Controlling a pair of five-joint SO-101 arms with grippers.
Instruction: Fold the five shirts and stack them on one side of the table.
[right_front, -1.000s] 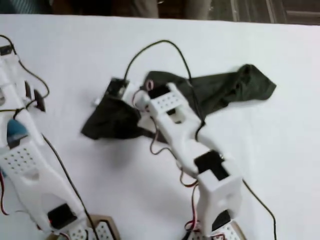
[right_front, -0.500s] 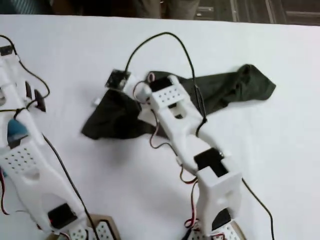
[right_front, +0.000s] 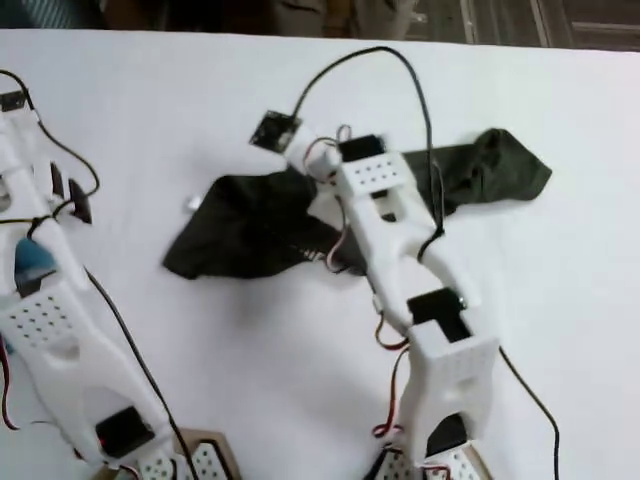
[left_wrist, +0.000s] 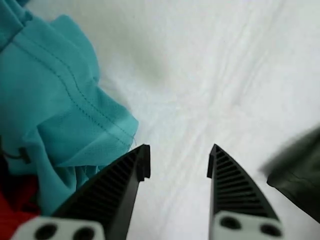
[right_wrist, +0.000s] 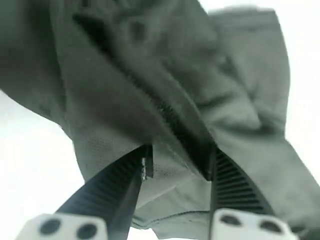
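A dark shirt (right_front: 250, 230) lies crumpled across the middle of the white table (right_front: 150, 90), its far end (right_front: 500, 170) reaching to the right. My right gripper (right_front: 318, 200) is low over the shirt's middle. In the right wrist view it (right_wrist: 178, 162) is open, with a raised fold of the dark shirt (right_wrist: 165, 95) between its fingers. My left gripper (left_wrist: 178, 160) is open over bare table, beside a bunched teal shirt (left_wrist: 50, 100) and a bit of red cloth (left_wrist: 12, 205). The left arm (right_front: 45, 320) stands along the table's left edge.
Black cables (right_front: 400, 70) loop from the right arm over the shirt, and a small camera module (right_front: 275, 130) sticks out beyond the wrist. A dark cloth edge (left_wrist: 300, 170) shows to one side of the left gripper. Bare white table lies at the back and front right.
The right arm has swung to the right and farther back over the dark shirt, whose left part now looks more spread out. The left arm has stayed put.
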